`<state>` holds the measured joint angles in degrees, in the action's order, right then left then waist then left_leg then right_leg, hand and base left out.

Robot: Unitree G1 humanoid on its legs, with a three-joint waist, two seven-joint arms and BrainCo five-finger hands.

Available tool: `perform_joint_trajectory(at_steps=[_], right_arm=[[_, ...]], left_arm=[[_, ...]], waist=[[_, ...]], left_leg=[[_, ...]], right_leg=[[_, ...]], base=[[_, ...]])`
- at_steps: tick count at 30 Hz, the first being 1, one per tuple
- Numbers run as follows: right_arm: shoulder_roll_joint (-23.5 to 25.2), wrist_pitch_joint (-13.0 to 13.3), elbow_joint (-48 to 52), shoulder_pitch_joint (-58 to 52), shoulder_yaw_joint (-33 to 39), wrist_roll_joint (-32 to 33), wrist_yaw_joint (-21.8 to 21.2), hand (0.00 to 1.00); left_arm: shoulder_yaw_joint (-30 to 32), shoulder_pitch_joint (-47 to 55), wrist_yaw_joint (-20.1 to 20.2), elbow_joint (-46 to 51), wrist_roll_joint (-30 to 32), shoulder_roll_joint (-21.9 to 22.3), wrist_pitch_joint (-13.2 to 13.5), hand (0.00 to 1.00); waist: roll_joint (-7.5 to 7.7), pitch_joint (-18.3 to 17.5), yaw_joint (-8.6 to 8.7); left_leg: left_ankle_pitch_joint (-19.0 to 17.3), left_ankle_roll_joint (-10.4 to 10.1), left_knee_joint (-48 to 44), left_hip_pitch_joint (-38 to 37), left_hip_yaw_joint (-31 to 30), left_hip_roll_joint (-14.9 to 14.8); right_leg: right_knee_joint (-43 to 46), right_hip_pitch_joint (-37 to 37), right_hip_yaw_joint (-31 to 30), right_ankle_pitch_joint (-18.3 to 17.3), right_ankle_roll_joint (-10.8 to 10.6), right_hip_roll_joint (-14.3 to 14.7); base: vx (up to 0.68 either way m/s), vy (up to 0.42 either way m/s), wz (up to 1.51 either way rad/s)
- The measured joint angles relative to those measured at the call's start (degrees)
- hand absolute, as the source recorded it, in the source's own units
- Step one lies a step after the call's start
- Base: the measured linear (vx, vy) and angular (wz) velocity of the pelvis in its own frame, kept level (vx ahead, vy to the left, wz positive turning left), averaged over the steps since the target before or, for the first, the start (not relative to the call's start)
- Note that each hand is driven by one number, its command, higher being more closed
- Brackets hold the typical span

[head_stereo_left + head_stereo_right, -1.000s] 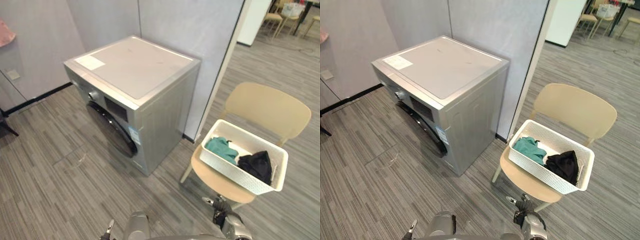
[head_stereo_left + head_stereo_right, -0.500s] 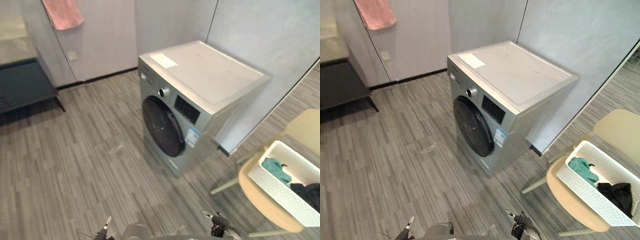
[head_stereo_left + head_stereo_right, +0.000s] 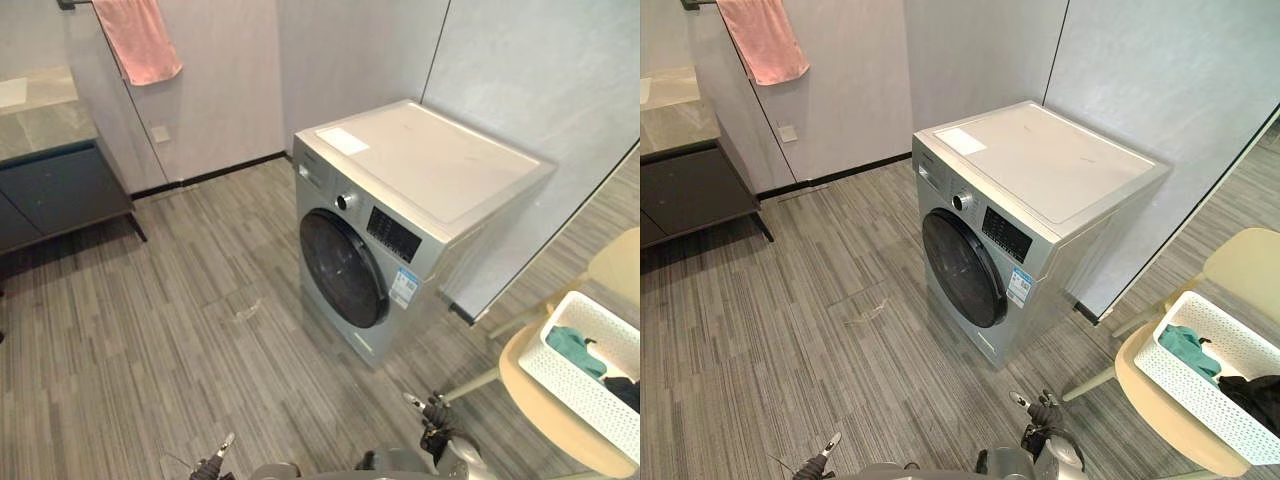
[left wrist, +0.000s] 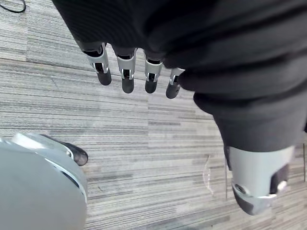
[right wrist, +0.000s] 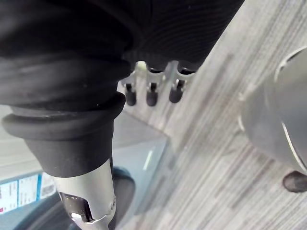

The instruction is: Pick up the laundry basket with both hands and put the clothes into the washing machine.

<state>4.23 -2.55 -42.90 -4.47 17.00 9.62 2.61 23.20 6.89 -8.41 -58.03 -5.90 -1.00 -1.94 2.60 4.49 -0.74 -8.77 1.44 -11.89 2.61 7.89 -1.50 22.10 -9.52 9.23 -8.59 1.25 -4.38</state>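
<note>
My head camera has swung left over the past second, so the whole scene slides right in the eye views. The silver washing machine (image 3: 400,220) now stands at an angle to me with its round dark door (image 3: 343,268) shut, while the white laundry basket (image 3: 580,395) has drifted to the right edge of the picture. Nothing in the room has itself moved. The basket sits on the beige chair (image 3: 540,420), just right of the machine, holding a teal garment (image 3: 572,347) and a black one (image 3: 1255,390). A pink towel (image 3: 140,38) and a dark cabinet (image 3: 55,195) have come into view on the far left. My left robot hand (image 4: 127,72) hangs low over the grey floor (image 3: 150,320), fingers straight and empty. My right robot hand (image 5: 151,91) is likewise relaxed and holds nothing. I judge the task barely begun: the basket is ungrasped and well apart from both hands, and I must turn back towards it.
</note>
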Motion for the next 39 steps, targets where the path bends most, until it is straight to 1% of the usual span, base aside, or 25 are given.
perform_joint_trajectory(at_steps=[1, 2, 5, 6, 7, 8, 9, 10, 12, 13, 14, 15, 16, 17, 18, 19, 20, 22, 23, 24, 28, 30, 34, 36, 39], right_arm=[[-0.2, 0.0, 0.3, 0.0, 0.0, 0.0, 0.0, 0.0], [-0.4, 0.2, 0.6, 0.3, 0.0, -0.1, 0.0, 0.0], [-0.2, 0.2, 1.5, 0.5, -0.3, -0.2, 0.0, 0.0], [-0.1, 0.1, 2.9, 0.3, -1.7, -0.2, 0.0, 0.0], [-0.1, 0.2, 4.8, 0.2, -3.1, -0.2, 0.0, 0.0], [-0.3, 0.2, 5.7, 0.1, -3.8, -0.3, 0.0, 0.0], [-0.8, 0.2, 7.6, 0.2, -4.8, -0.8, 0.0, 0.0], [-0.9, 0.2, 8.5, 0.2, -5.3, -0.8, 0.0, 0.0], [-1.2, 0.2, 12.2, 0.4, -6.6, -1.2, 0.5, 0.0], [-1.2, 0.2, 15.4, 0.9, -7.6, -1.3, 1.1, 0.0], [-1.1, 0.2, 16.8, 0.9, -8.1, -1.3, 1.2, 0.0], [-1.2, 0.4, 19.3, 0.9, -8.8, -1.3, 1.6, 0.0], [-1.3, 1.0, 21.3, 0.8, -9.0, -1.3, 1.9, 0.0], [-1.4, 1.3, 22.2, 0.6, -9.1, -1.4, 2.2, 0.0], [-2.3, 1.8, 23.9, 0.4, -9.2, -1.7, 2.2, 0.0], [-3.1, 2.1, 24.1, 0.6, -9.5, -2.2, 2.2, 0.0], [-2.2, 2.0, 23.7, 1.1, -11.4, -3.6, 2.1, 0.0], [-1.1, 2.0, 23.7, 0.8, -13.0, -4.2, 1.3, 0.0], [-0.2, 2.0, 23.8, 0.9, -14.2, -5.1, 0.8, 0.0], [-0.2, 2.1, 24.1, 1.3, -15.7, -5.7, 0.3, 0.0], [-1.2, 2.1, 24.0, 2.8, -17.7, -6.4, -0.1, 0.0], [-3.2, 2.1, 23.9, 3.0, -18.1, -7.6, 0.0, 0.0], [-7.5, 1.9, 23.0, 3.0, -18.1, -8.2, 0.7, 0.0], [-8.4, 1.8, 22.8, 3.0, -18.0, -8.6, 1.2, 0.0], [-9.4, 1.6, 21.7, 4.4, -17.7, -10.0, 2.3, 0.0]], left_arm=[[0.0, -1.3, 0.4, -0.4, 0.2, 1.5, -0.1, 0.0], [0.1, -1.5, 0.7, -0.4, 0.8, 2.4, -0.1, 0.0], [0.1, -1.3, 0.7, -0.1, 0.6, 3.4, -0.1, 0.0], [0.1, -1.2, 0.8, 0.4, 0.2, 3.6, 0.0, 0.0], [0.1, -1.1, 0.9, 1.4, -0.1, 3.6, 0.0, 0.0], [0.0, -0.9, 0.9, 2.0, -0.1, 3.6, 0.0, 0.0], [0.0, -0.3, 0.9, 3.0, -0.1, 3.7, 0.0, 0.0], [-0.1, 0.0, 0.9, 3.5, -0.1, 3.6, 0.0, 0.0], [-0.1, 0.0, 0.8, 4.0, -0.6, 3.3, 0.0, 0.0], [-0.1, -0.2, 0.7, 4.1, -0.9, 2.6, 0.0, 0.0], [-0.1, -0.2, 0.6, 4.2, -0.8, 2.4, 0.0, 0.0], [-0.1, -0.2, 0.2, 4.2, -0.6, 2.0, 0.0, 0.0], [-0.3, -0.2, -0.7, 4.0, -0.1, 2.0, 0.0, 0.0], [-0.4, -0.2, -1.0, 3.9, 0.0, 2.2, -0.1, 0.0], [-0.7, 0.1, -1.8, 3.5, 0.0, 3.4, -0.1, 0.0], [-0.7, 0.3, -2.0, 3.3, 0.0, 3.8, 0.0, 0.0], [-2.4, -0.2, -2.0, 3.0, 0.1, 1.1, -0.1, 0.0], [-3.3, -0.3, -2.1, 1.8, 0.6, -0.9, -0.2, 0.0], [-3.3, -0.2, -2.2, 1.3, 0.6, -1.8, -0.4, 0.0], [-3.7, -0.1, -2.2, 1.2, 0.8, -2.1, -0.4, 0.0], [-5.6, -0.3, -2.2, 0.8, 2.2, -2.3, -0.4, 0.0], [-5.7, -1.4, -2.2, -1.1, 2.3, -2.3, -0.5, 0.0], [-5.7, -1.4, -2.9, -1.2, 2.2, -0.4, -1.2, 0.0], [-5.7, -1.3, -2.9, -1.2, 2.3, -0.5, -1.3, 0.0], [-7.0, -1.3, -2.9, -1.2, 2.3, -1.1, -1.3, 0.0]], waist=[[-1.03, 0.0, -0.05], [-2.53, -0.4, -0.04], [-3.93, 0.0, -0.25], [-4.44, 0.2, -0.21], [-4.56, 0.7, -0.13], [-4.75, 0.9, -0.16], [-5.17, 1.1, -0.21], [-5.16, 1.0, -0.24], [-4.73, 1.1, -0.27], [-3.65, 1.4, -0.34], [-3.12, 1.7, -0.14], [-2.33, 2.2, 0.0], [-2.21, 2.3, 0.14], [-2.48, 2.1, 0.24], [-4.36, 1.2, 0.09], [-4.66, 0.9, 0.11], [-1.67, 1.4, 0.27], [-0.76, 1.2, 0.61], [0.25, 0.6, 0.69], [0.68, 0.3, 0.48], [0.52, 0.2, 0.03], [0.23, -0.1, 0.2], [-2.55, 0.2, 1.32], [-2.83, 0.1, 1.4], [-2.06, 0.5, 1.49]], left_leg=[[0.0, -0.4, 0.2, -0.1, -0.6, -0.8], [0.5, -2.3, 0.0, -0.1, -0.4, -2.1], [-1.2, -4.0, -3.5, 0.4, -0.1, -4.1], [-3.1, -4.8, -10.4, 2.7, -0.1, -5.5], [-3.4, -5.2, -20.4, 6.3, -0.3, -6.8], [-2.9, -5.9, -25.1, 8.0, -0.5, -7.4], [-1.4, -8.4, -33.0, 11.0, -1.0, -8.9], [-1.4, -8.5, -35.3, 11.7, -0.7, -9.5], [-2.3, -7.1, -37.8, 12.8, 0.9, -11.8], [-3.4, -5.8, -33.7, 12.2, 1.9, -13.2], [-3.5, -5.6, -30.6, 11.3, 2.5, -13.8], [-3.3, -5.3, -22.5, 8.8, 3.2, -14.6], [-2.4, -5.4, -13.1, 6.4, 2.7, -14.7], [-0.8, -5.5, -8.6, 5.4, 2.0, -14.6], [9.2, -5.3, -1.7, 3.7, -0.5, -14.8], [7.7, -10.4, -0.8, 3.1, -1.3, -14.4], [6.6, -11.2, 1.2, 2.4, -0.6, -10.8], [6.7, -11.0, 2.1, 2.3, -0.7, -9.4], [6.7, -10.5, 2.7, 1.8, -0.3, -8.6], [7.2, -9.6, 4.7, 0.1, 0.7, -7.8], [9.3, -8.7, 9.3, -2.6, 4.0, -6.8], [11.5, -9.0, 12.4, -2.9, 4.7, -6.6], [15.2, -9.1, 17.3, -3.4, 4.6, -7.0], [15.3, -9.3, 17.4, -3.4, 4.6, -7.4], [15.2, -9.8, 17.7, -3.0, 4.4, -7.5]], right_leg=[[-2.7, 1.3, 1.4, 0.2, -0.3, 0.7], [-4.2, 1.8, 2.5, 0.1, -0.1, 1.7], [-6.1, 3.9, 2.8, -0.3, 0.3, 3.5], [-6.5, 5.3, 2.9, -1.3, 0.3, 4.4], [-6.5, 6.7, 3.3, -1.8, 0.9, 4.8], [-6.5, 7.5, 3.3, -2.0, 1.1, 5.0], [-6.5, 9.1, 3.0, -2.6, 1.3, 5.2], [-6.6, 9.6, 2.8, -2.8, 1.3, 5.2], [-7.2, 10.3, 1.4, -2.9, 1.3, 4.4], [-7.1, 10.2, -0.2, -2.6, 0.8, 2.6], [-7.1, 10.1, -0.7, -2.4, 0.5, 1.6], [-7.1, 10.0, -1.7, -1.9, -0.3, -0.3], [-7.1, 9.8, -2.1, -1.4, -1.2, -2.0], [-7.1, 9.7, -2.3, -1.2, -2.3, -2.5], [-7.3, 9.2, -3.1, -1.5, -5.0, -2.7], [-7.5, 9.1, -3.7, -2.3, -6.9, -3.1], [-8.6, 9.1, -6.3, -2.1, -8.0, -5.9], [-10.2, 9.4, -6.5, -0.3, -8.0, -6.9], [-11.8, 9.7, -7.2, 1.7, -9.4, -7.6], [-13.2, 10.3, -8.7, 3.2, -9.4, -8.1], [-14.7, 9.2, -11.3, 4.0, -9.7, -8.8], [-15.6, 8.3, -11.3, 4.4, -10.4, -8.7], [-16.2, 7.0, -11.2, 4.6, -10.9, -7.8], [-16.2, 6.5, -11.3, 4.7, -11.0, -7.5], [-16.3, 6.0, -11.4, 4.6, -11.0, -7.4]], base=[[0.32, -0.235, 0.4], [0.27, -0.169, 0.28], [0.16, -0.094, 0.05], [0.18, -0.079, 0.06], [0.16, -0.061, 0.03], [0.19, -0.008, -0.08], [0.16, 0.038, -0.14], [0.19, 0.083, -0.24], [0.17, 0.131, -0.37], [0.19, 0.172, -0.42], [0.23, 0.254, -0.46], [0.17, 0.28, -0.28], [0.16, 0.321, -0.22], [0.16, 0.39, -0.12], [0.13, 0.35, -0.15], [0.17, 0.567, -0.07], [0.11, 0.443, 0.03], [0.05, 0.298, 0.09], [0.04, 0.217, -0.13], [0.03, 0.178, -0.2], [-0.05, 0.028, -0.45], [-0.11, -0.084, -0.21], [-0.12, -0.064, -0.01], [-0.14, -0.031, -0.03], [-0.13, -0.013, -0.03]])
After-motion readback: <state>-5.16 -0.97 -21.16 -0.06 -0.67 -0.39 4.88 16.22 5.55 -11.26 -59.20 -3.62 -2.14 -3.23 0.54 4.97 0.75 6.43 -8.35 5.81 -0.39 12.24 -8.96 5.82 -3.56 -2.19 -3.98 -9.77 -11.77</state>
